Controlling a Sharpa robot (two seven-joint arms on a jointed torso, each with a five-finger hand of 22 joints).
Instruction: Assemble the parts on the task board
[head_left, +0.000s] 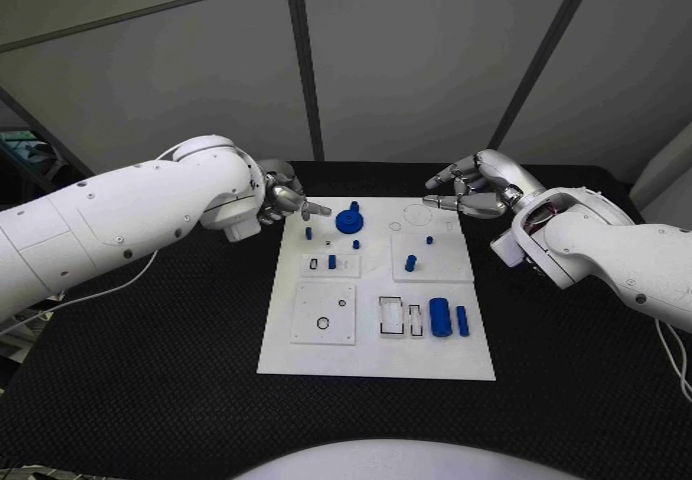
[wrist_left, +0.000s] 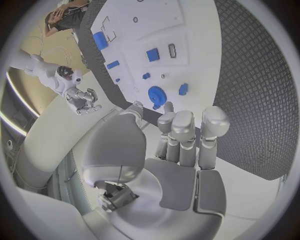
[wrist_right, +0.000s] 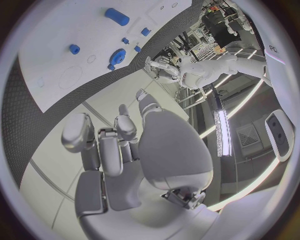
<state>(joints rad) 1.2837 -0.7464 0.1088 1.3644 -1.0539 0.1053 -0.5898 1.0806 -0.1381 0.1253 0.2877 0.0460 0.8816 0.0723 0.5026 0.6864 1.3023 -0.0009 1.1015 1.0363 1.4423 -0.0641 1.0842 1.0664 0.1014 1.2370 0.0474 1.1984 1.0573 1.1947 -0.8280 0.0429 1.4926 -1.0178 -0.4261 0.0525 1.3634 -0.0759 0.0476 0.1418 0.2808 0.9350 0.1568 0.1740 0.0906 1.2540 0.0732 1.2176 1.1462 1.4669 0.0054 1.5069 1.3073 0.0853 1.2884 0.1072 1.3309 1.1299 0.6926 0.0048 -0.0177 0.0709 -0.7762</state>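
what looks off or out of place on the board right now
Nothing stands out. The task board lies flat and square on the table, and the blue parts, including the gear and the cylinder, sit tidily on it. Both robot hands hover at its far edge, holding nothing.

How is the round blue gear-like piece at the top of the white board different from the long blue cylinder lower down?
The blue gear is a flat toothed disc with a knob rising from it; the blue cylinder is smooth and lies on its side. The gear sits at the far edge of the task board, beside the left hand; the cylinder lies nearer the robot, away from both hands. Both are blue.
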